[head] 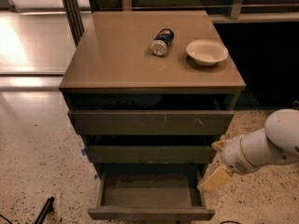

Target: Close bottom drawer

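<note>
The bottom drawer (150, 213) is the lowest of three dark grey-brown drawers and stands pulled far out, its shallow box showing empty. Its plain front is at the bottom edge of the camera view. My gripper (214, 178), beige at the tip on a white arm (268, 146), hangs just outside the drawer's right side wall, near its back half. It is beside the drawer, not inside it, and holds nothing that I can see.
The middle drawer (149, 154) and the top drawer (149, 122) stand slightly out. On the cabinet top (112, 59) lie a soda can (162, 42) on its side and a pale bowl (206, 52). A black object (44, 210) lies on the speckled floor at the lower left.
</note>
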Controlling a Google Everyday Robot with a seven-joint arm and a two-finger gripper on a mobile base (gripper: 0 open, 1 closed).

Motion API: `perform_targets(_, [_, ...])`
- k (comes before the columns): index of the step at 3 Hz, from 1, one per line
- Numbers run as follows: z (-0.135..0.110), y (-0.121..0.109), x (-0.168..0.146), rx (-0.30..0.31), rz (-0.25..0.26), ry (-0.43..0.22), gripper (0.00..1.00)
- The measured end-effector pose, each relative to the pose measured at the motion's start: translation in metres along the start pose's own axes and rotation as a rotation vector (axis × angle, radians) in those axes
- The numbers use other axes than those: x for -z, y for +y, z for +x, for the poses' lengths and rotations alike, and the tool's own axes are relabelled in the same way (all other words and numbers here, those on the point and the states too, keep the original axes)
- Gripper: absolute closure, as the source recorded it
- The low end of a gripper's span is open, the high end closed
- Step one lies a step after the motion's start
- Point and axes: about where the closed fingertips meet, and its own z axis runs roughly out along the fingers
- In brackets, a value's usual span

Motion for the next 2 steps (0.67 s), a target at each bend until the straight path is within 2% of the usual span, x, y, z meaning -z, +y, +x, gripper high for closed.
perform_targets(2, [0.0,0.0,0.0,0.0,0.0,0.0,0.64])
